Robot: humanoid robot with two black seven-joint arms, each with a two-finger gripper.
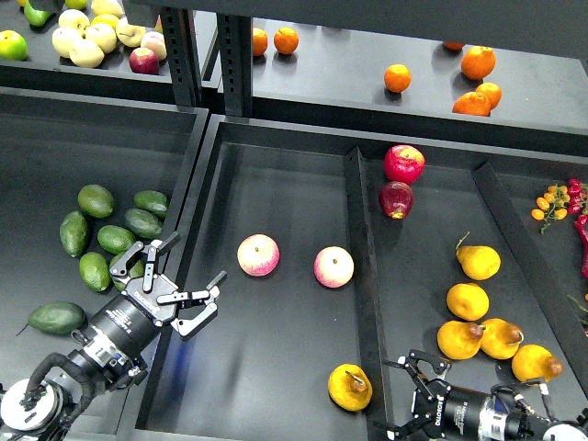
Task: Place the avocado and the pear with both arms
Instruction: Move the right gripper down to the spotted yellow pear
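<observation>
The avocado (57, 318), dark green and elongated, lies alone at the front of the left bin, just left of my left forearm. My left gripper (186, 268) is open and empty, over the wall between the left and middle bins, next to a cluster of lighter avocados (116, 239). The pear (350, 386), yellow-orange with a dark brown blotch by its stem, lies at the front of the middle bin. My right gripper (402, 395) is open and empty just right of the pear, across the divider (363, 276).
Two pink-yellow apples (258, 254) (333, 266) lie in the middle bin. Two red apples (403, 163) and several cleaner yellow pears (468, 300) are in the right bin. Oranges (478, 62) and pale apples (87, 37) sit on the back shelf.
</observation>
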